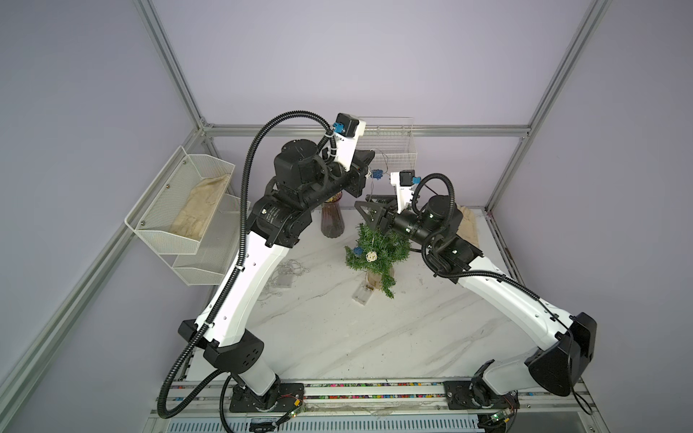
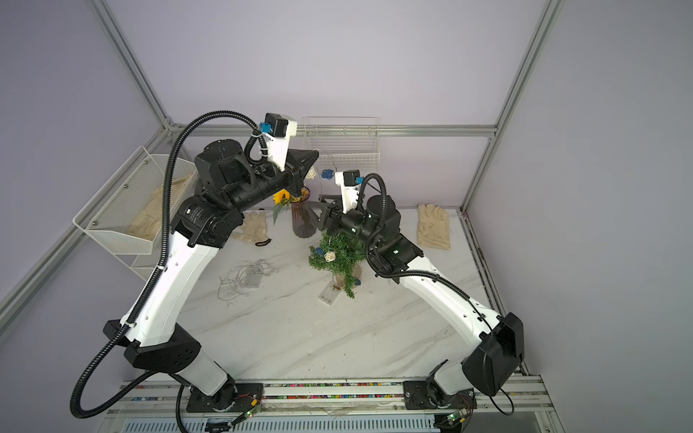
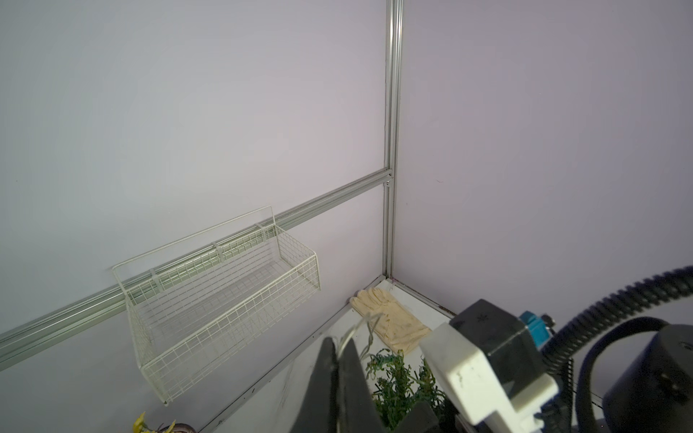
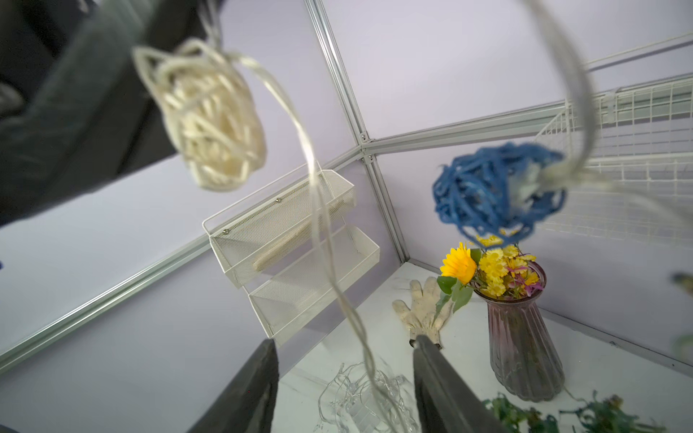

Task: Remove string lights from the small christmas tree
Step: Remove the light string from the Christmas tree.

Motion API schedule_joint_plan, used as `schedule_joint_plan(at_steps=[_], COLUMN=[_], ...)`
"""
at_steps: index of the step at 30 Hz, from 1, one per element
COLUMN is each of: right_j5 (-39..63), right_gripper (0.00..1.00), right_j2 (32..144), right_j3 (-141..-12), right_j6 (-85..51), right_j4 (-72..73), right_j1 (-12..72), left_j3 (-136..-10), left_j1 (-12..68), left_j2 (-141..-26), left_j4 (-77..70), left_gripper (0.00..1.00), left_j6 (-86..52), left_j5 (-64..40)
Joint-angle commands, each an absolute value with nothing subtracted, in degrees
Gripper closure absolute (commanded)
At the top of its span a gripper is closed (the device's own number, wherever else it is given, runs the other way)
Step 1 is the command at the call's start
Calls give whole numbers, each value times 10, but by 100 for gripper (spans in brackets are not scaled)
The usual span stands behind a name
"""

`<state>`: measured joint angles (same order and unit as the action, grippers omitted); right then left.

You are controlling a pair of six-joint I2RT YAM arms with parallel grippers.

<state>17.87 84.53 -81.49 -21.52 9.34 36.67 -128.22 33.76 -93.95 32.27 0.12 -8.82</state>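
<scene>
A white marbled surface (image 1: 337,337) is enclosed by lavender walls on an aluminium frame, with a mesh shelf (image 1: 165,241) hung at the left and a wire basket (image 1: 393,157) at the back. Its front half is left open between the arm bases, and things are gathered toward the back edge. The small christmas tree (image 1: 375,251) is stood upright mid-back near a vase (image 2: 302,221), its long axis vertical. The string lights (image 1: 377,174) are stretched steeply upward from it to the left fingers (image 3: 326,375), which are closed on the wire. The right fingers (image 4: 442,382) are held apart above the treetop, and the strand is seen between them. The battery box (image 1: 363,292) is laid at the tree's foot.
</scene>
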Motion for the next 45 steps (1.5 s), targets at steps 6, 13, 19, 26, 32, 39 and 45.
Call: schedule_joint_plan(at_steps=[6, 13, 19, 26, 32, 39, 45], right_j5=[231, 228, 177, 90, 10, -39, -55], right_gripper=[72, 100, 100, 100, 100, 100, 91], right_j2=[856, 809, 788, 800, 825, 856, 858], right_j3=[-830, -818, -857, -937, -966, -984, -965], right_j6=[-224, -227, -207, -145, -107, -52, -12], right_j4=[122, 127, 91, 36, 35, 43, 70], right_j1=[369, 369, 369, 369, 369, 369, 369], left_j3=[-1267, -1260, -1247, -1228, -1227, -1226, -1229], left_j1=[332, 321, 321, 321, 321, 320, 321], left_j2=[-921, -920, -914, -914, -918, -914, -918], left_j4=[307, 305, 292, 244, 240, 241, 241], left_gripper=[100, 100, 100, 100, 100, 100, 100], left_j6=[-5, -8, -17, -62, -68, -64, -64], left_j5=[-92, -93, -101, -140, -147, -147, -150])
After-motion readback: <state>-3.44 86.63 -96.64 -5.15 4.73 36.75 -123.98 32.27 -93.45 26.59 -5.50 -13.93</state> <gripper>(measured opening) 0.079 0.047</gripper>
